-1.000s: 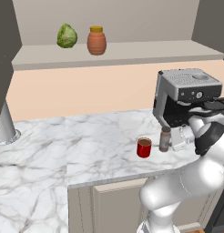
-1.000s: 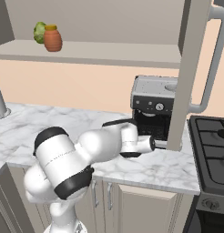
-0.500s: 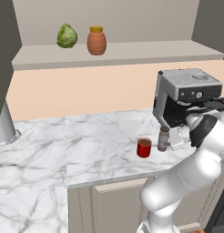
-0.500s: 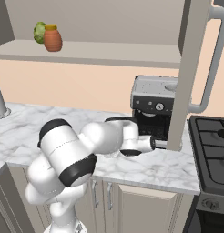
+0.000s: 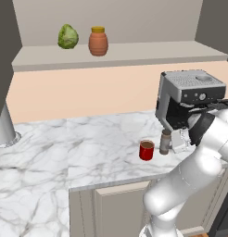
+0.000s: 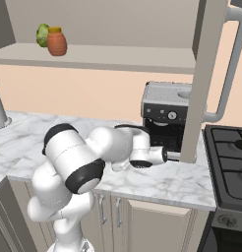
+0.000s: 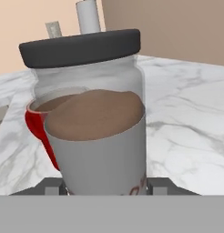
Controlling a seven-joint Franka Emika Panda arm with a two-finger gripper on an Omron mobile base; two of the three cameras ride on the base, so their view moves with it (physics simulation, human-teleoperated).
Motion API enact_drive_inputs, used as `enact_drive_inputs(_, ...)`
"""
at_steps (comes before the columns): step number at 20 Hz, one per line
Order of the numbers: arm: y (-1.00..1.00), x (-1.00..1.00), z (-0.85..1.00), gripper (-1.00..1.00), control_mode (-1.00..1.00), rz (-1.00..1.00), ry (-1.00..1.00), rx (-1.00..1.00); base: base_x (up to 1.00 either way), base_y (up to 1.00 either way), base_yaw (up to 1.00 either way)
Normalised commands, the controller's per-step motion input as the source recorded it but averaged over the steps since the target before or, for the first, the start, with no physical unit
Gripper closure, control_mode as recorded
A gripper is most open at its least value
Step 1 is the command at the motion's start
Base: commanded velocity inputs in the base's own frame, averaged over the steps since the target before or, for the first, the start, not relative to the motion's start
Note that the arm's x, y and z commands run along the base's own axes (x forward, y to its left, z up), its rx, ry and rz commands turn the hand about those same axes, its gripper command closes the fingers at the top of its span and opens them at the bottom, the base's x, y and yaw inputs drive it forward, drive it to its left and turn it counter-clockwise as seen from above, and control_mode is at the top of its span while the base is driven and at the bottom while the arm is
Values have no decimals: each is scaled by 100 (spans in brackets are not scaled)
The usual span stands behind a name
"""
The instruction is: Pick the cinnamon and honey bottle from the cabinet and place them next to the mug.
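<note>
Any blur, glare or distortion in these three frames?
Left base view: sharp, flat light, faint shadows by the mug and cinnamon. Right base view: sharp, no glare; the honey bottle looks crisp. Hand view: the cinnamon looms close, its edges soft, the red mug showing through the clear glass.
</note>
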Motion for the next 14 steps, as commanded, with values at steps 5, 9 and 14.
enact_drive_inputs(5, 14, 4, -17, 100, -100, 0, 0, 0, 0, 0, 0)
enact_drive_inputs(9, 2, 0, -37, 100, -100, 2, 0, 0, 0, 0, 0)
enact_drive_inputs(14, 0, 0, -35, 100, -100, 1, 0, 0, 0, 0, 0)
